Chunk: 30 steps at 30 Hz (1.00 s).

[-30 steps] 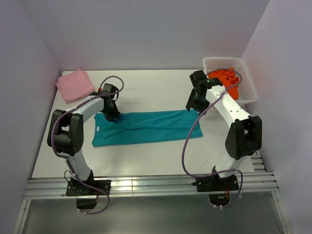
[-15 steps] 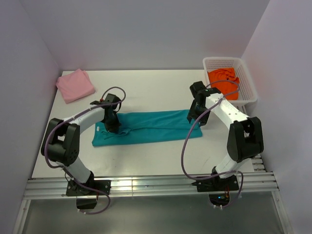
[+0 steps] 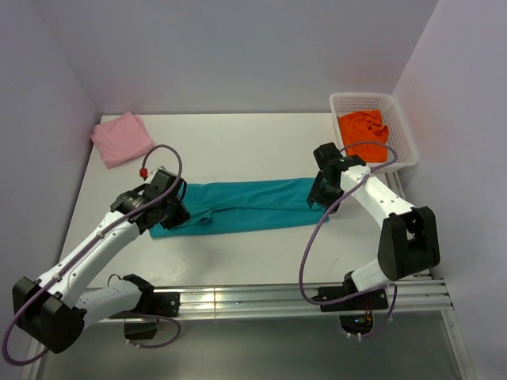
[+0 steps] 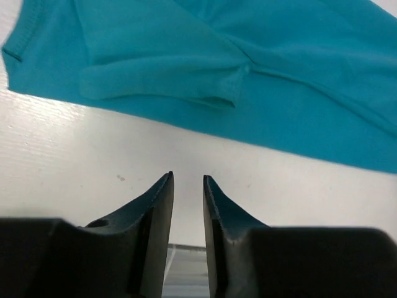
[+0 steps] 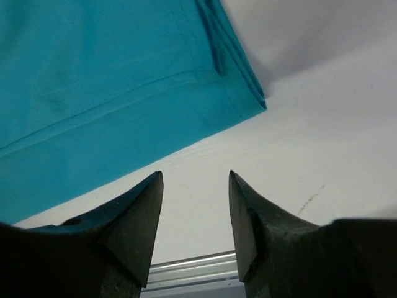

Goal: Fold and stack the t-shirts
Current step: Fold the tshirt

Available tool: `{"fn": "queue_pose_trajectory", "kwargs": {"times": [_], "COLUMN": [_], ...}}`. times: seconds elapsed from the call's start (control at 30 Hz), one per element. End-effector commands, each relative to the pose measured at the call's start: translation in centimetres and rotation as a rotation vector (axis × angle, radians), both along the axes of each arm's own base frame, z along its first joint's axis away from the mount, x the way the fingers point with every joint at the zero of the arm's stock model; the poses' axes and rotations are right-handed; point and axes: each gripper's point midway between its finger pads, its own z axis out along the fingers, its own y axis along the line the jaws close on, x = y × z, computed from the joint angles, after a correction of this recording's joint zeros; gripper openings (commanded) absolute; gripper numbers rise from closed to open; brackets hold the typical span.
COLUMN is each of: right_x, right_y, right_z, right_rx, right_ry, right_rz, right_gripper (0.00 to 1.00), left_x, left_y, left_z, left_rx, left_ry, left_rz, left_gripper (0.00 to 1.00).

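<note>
A teal t-shirt (image 3: pixel 245 204) lies folded into a long strip across the middle of the table. My left gripper (image 3: pixel 170 210) hovers at its left end. In the left wrist view that gripper (image 4: pixel 188 177) is open by a narrow gap with nothing between the fingers, just short of the teal fabric (image 4: pixel 248 74) and its folded sleeve. My right gripper (image 3: pixel 321 194) sits at the strip's right end. Seen from the right wrist, it (image 5: pixel 195 174) is open and empty over bare table beside the shirt's corner (image 5: pixel 93 81). A folded pink t-shirt (image 3: pixel 121 137) lies at the back left. An orange t-shirt (image 3: pixel 363 127) is crumpled in the basket.
The white mesh basket (image 3: pixel 405 134) stands at the back right corner. Walls close in the table on the left, back and right. A metal rail (image 3: pixel 253 301) runs along the near edge, where both arm bases are bolted. Purple cables loop off each arm.
The left arm has risen, its elbow swinging out to the near left, and its gripper has slid from the shirt's upper left toward its near left edge. The right gripper has moved nearer along the shirt's right end.
</note>
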Motion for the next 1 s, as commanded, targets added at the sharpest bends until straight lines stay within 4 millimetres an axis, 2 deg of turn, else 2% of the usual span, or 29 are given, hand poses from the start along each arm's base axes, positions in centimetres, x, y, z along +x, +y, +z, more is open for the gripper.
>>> {"fn": "queue_pose_trajectory", "kwargs": {"times": [0.0, 0.03, 0.07, 0.1, 0.13, 0.2, 0.23, 0.27, 0.3, 0.33, 0.37, 0.4, 0.43, 0.5, 0.57, 0.6, 0.67, 0.77, 0.8, 0.87, 0.9, 0.97], "right_x": [3.5, 4.1, 4.7, 5.3, 6.7, 8.2, 9.8, 10.3, 11.6, 11.9, 12.2, 13.2, 12.6, 12.6, 12.0, 11.4, 10.5, 8.5, 7.2, 6.2, 4.6, 3.4], "right_y": [1.3, 1.7, 2.0, 2.5, 3.1, 3.7, 4.3, 4.4, 4.6, 4.7, 4.8, 4.8, 4.7, 4.5, 4.6, 4.4, 4.7, 5.0, 5.1, 5.7, 6.0, 6.6], "right_z": [3.1, 3.7, 3.7, 4.0, 4.6, 5.0, 6.3, 5.0, 5.8, 4.0, 3.5, 3.6, 1.4, 0.2, -1.2, -1.9, -2.8, -4.4, -5.2, -5.6, -6.4, -6.8], "right_rx": [0.052, 0.061, 0.060, 0.060, 0.064, 0.062, 0.069, 0.052, 0.048, 0.031, 0.026, 0.014, -0.009, -0.028, -0.029, -0.033, -0.022, -0.023, -0.027, -0.015, -0.009, 0.008], "right_ry": [-0.126, -0.138, -0.128, -0.135, -0.142, -0.143, -0.180, -0.132, -0.153, -0.091, -0.067, -0.066, 0.024, 0.070, 0.118, 0.142, 0.179, 0.248, 0.283, 0.294, 0.332, 0.350], "right_rz": [0.008, 0.021, 0.027, 0.049, 0.062, 0.091, 0.101, 0.108, 0.123, 0.133, 0.140, 0.146, 0.153, 0.158, 0.166, 0.169, 0.183, 0.213, 0.227, 0.246, 0.262, 0.278], "right_gripper": [0.54, 0.48, 0.38, 0.37, 0.28, 0.15, 0.02, 0.00, 0.00, 0.00, 0.00, 0.00, 0.00, 0.00, 0.00, 0.00, 0.00, 0.00, 0.00, 0.00, 0.00, 0.00], "left_x": [2.4, 3.2, 3.9, 4.4, 5.3, 6.5, 7.5, 8.3, 8.8, 9.9, 10.5, 10.9, 11.8, 12.2, 13.1, 12.9, 13.6, 14.3, 14.8, 15.4, 15.3, 16.9], "left_y": [0.8, 0.6, 0.8, 1.0, 1.1, 1.8, 1.8, 2.3, 2.5, 2.5, 3.2, 3.6, 3.7, 4.2, 4.1, 4.1, 3.7, 3.2, 3.0, 2.8, 2.9, 2.5], "left_z": [-0.3, -0.4, -0.9, -1.5, -2.8, -4.0, -4.9, -5.2, -6.1, -6.0, -6.3, -7.6, -7.6, -9.6, -10.2, -11.4, -11.8, -12.9, -13.3, -13.7, -14.7, -14.5], "left_rx": [0.065, 0.073, 0.103, 0.130, 0.170, 0.201, 0.211, 0.209, 0.214, 0.206, 0.210, 0.236, 0.241, 0.278, 0.283, 0.292, 0.278, 0.270, 0.273, 0.276, 0.289, 0.286], "left_ry": [-0.034, -0.033, -0.023, 0.002, 0.049, 0.092, 0.109, 0.114, 0.139, 0.127, 0.134, 0.171, 0.171, 0.228, 0.240, 0.274, 0.281, 0.304, 0.313, 0.322, 0.353, 0.340], "left_rz": [0.091, 0.093, 0.102, 0.106, 0.115, 0.137, 0.148, 0.168, 0.172, 0.183, 0.205, 0.208, 0.213, 0.215, 0.212, 0.208, 0.204, 0.187, 0.179, 0.170, 0.161, 0.155], "left_gripper": [0.31, 0.30, 0.25, 0.20, 0.10, 0.00, 0.00, 0.00, 0.00, 0.00, 0.00, 0.00, 0.00, 0.00, 0.00, 0.01, 0.00, 0.00, 0.00, 0.00, 0.00, 0.00]}}
